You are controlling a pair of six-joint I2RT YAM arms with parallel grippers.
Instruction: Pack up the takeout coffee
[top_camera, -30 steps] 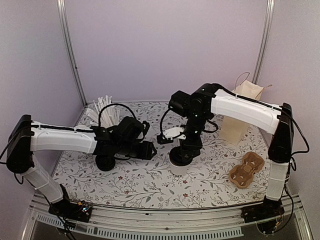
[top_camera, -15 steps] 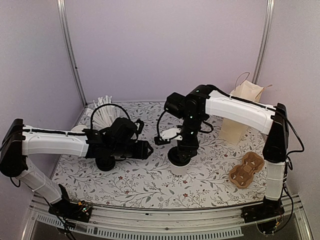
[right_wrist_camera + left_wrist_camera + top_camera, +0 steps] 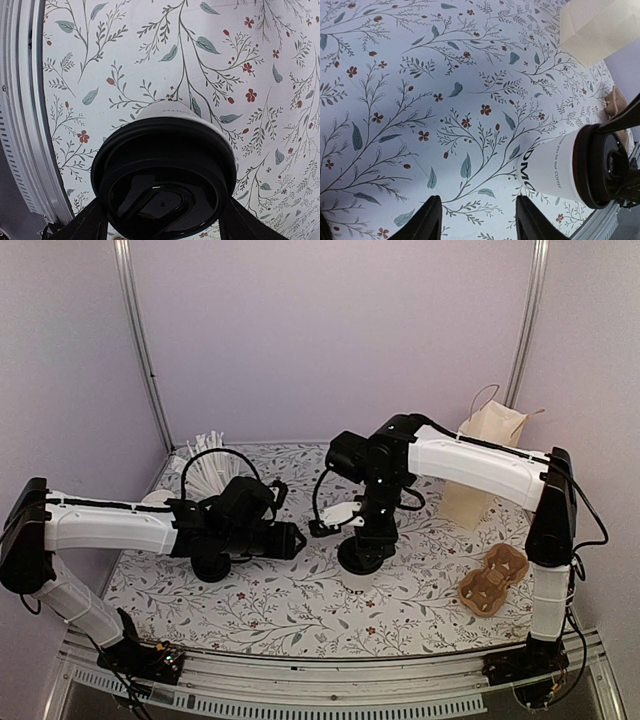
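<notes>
The right gripper (image 3: pixel 165 207) points straight down over the coffee cup (image 3: pixel 166 109), its two fingers (image 3: pixel 87 225) spread wide, one on each side of the black lid (image 3: pixel 165 170) and right against its rim; whether they press on it or only flank it cannot be told. The cup stands upright on the flowered tabletop (image 3: pixel 125 55) directly beneath this gripper, its white wall showing below the lid. To that gripper's left, the left gripper (image 3: pixel 479 220) hangs slanting down well over the tabletop, its fingers (image 3: pixel 427 222) parted with nothing between them; the cup, dark lettering on its side, sits ahead of it and off to its right, apart from the fingertips. Beyond the right gripper, toward the far right corner, a paper bag (image 3: pixel 488 465) with handles stands upright, and nearer the front edge on the right a brown cardboard cup carrier (image 3: pixel 492 580) lies flat. Behind the left gripper, a cup of white sticks (image 3: pixel 203 468) stands at the far left
</notes>
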